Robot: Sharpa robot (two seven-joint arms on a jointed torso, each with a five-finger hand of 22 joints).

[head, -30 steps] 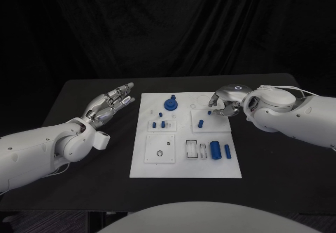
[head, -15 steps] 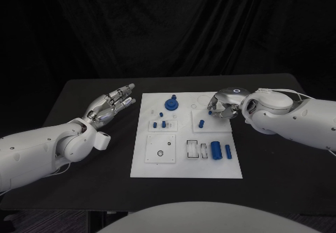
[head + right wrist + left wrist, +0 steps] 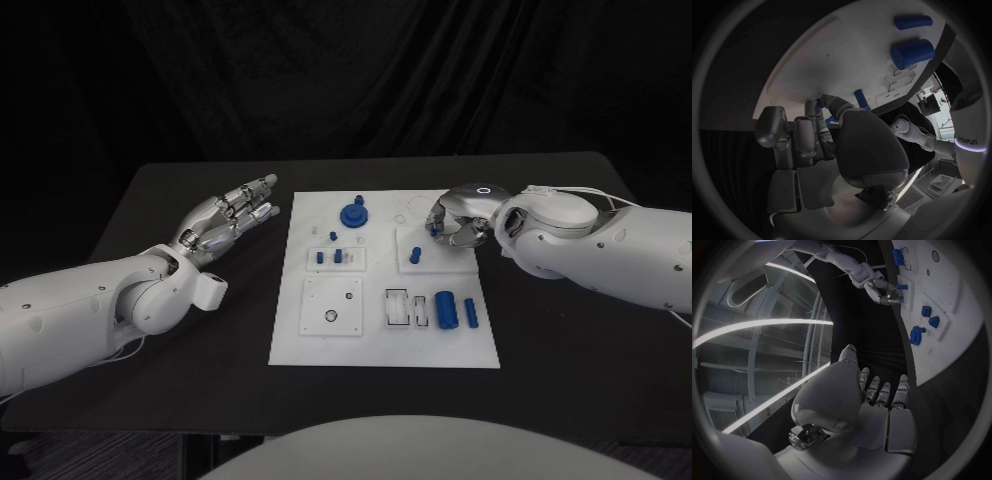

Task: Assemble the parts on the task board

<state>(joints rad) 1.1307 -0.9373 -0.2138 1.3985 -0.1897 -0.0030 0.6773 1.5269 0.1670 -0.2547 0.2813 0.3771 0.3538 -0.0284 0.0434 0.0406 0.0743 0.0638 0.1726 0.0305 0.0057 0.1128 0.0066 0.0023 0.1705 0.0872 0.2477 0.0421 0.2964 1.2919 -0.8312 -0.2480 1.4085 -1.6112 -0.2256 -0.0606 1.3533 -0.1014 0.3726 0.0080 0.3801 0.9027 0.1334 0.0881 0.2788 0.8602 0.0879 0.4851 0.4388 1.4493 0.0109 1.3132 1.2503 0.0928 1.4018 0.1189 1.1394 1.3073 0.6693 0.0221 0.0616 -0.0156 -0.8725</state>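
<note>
Right hand (image 3: pixel 459 218) is hovering over the far right part of the task board (image 3: pixel 382 350), its fingers (image 3: pixel 804 137) curling downward together toward a small blue peg (image 3: pixel 822 102) at their tips. Whether the fingertips are actually pinching that peg cannot be told from the pictures. Just beside the hand, toward the board's middle, a short blue pin (image 3: pixel 414 254) is standing in a raised white square plate (image 3: pixel 450 262).

Further from the hand, at the board's far middle, a larger blue knob-shaped part (image 3: pixel 352 214) is sitting upright. Nearer than that, two small blue pegs (image 3: pixel 327 257) are standing in a small white block. Along the board's near right side, a thick blue cylinder (image 3: pixel 446 310) and a thinner blue rod (image 3: pixel 470 309) are lying side by side, next to a white frame with open slots (image 3: pixel 397 306). A white square plate with a small hole (image 3: pixel 330 305) is lying on the board's near left part.

Left hand (image 3: pixel 228 218) is hanging above the black table (image 3: pixel 173 190), well off the board's left edge, holding nothing, with its fingers stretched out and spread.
</note>
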